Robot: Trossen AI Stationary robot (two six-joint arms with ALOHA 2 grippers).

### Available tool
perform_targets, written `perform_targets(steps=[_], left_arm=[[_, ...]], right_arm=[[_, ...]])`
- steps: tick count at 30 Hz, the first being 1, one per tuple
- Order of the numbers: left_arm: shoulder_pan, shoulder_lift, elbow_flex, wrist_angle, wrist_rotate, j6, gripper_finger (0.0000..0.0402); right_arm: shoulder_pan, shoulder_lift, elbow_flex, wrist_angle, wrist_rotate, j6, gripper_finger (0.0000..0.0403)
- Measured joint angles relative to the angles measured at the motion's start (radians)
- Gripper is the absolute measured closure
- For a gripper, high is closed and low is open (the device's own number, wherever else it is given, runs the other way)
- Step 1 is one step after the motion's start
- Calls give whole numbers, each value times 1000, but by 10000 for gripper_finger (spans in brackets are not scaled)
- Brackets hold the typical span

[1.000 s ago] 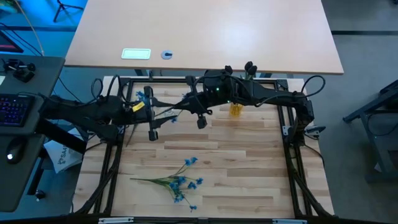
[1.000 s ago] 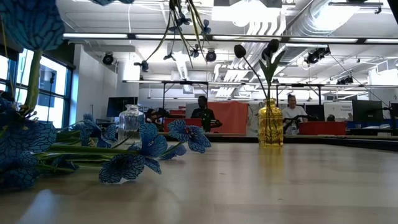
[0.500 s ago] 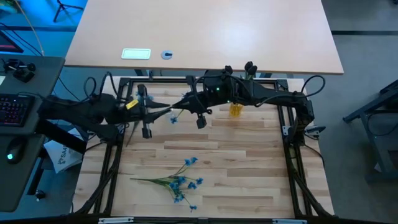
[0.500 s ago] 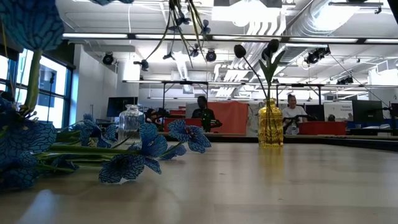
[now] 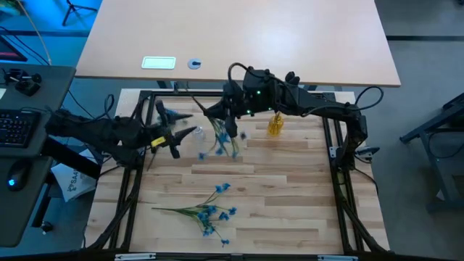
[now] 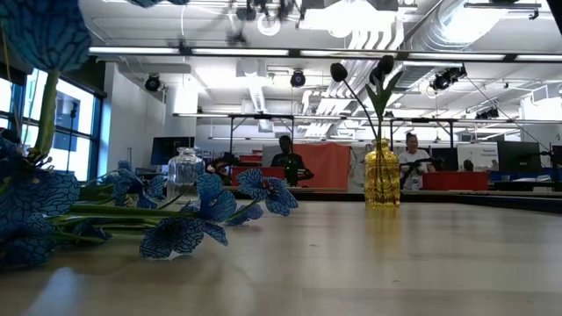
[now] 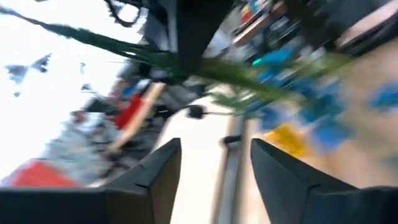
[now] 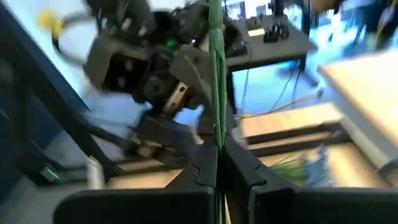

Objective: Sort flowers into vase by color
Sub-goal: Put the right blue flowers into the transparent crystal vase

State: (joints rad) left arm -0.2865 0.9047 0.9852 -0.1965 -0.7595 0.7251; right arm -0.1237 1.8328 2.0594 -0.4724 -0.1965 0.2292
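Observation:
My right gripper is high over the table's far middle, shut on a blue-flowered sprig that is blurred with motion. My left gripper is just left of it, open, and holds nothing. In the left wrist view the green stem crosses beyond the open fingers. More blue sprigs lie flat on the near part of the table. The yellow vase stands at the far side and holds two dark buds. The low view shows a clear glass vase standing at the far left. My right gripper pinches the sprig's thin green stem between its two shut fingers. The stem runs straight on past the fingertips. The sprig is lifted clear of the table, and its blue blossoms swing on the gripper's near side.
A bare stretch of wooden table lies between the held sprig and the lying sprigs. A black frame borders the table. A light desk stands beyond the far edge. People sit in the room behind.
The stem stretched between both grippers a second ago. It is now with the right gripper alone. That gripper has risen and turned, and the blossoms have swung toward the near edge, blurred. My left gripper has turned and drawn slightly back toward the left.

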Motion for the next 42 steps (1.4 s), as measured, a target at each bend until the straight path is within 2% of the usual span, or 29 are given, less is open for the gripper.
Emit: perform_targets(steps=[3, 6, 9, 13, 17, 19, 24, 30, 33, 38, 42], left_arm=[[-19, -1, 0, 67, -100, 96, 195], [-27, -1, 0, 110, -128, 41, 180], [-35, -16, 0, 110, -105, -169, 175], [-37, -73, 0, -30, -46, -459, 174], [-27, -159, 0, -149, 9, -752, 174], [-27, -190, 0, -165, 45, -862, 174], [-28, -210, 0, -151, 127, -1000, 174], [-13, -162, 0, -87, 271, -1224, 174], [5, -130, -1, -34, 328, -1408, 174], [61, -103, -1, 16, 352, -1826, 174], [101, -76, -1, 17, 489, -2038, 174]], right_arm=[[-8, -1, 0, 12, -16, 112, 402], [-8, -2, 0, 21, -34, -7, 402], [16, -3, 0, 21, -14, -217, 402], [71, -3, 0, 6, 25, -548, 402], [138, 2, 0, -51, 202, -900, 402], [156, 8, 0, -54, 293, -1019, 402], [159, 10, 0, -47, 368, -1182, 402], [192, 36, 2, -43, 461, -1452, 402], [208, 48, 2, -39, 487, -1559, 402], [232, 60, 1, 3, 544, -1732, 402], [243, 59, 1, 87, 556, -1797, 402]])
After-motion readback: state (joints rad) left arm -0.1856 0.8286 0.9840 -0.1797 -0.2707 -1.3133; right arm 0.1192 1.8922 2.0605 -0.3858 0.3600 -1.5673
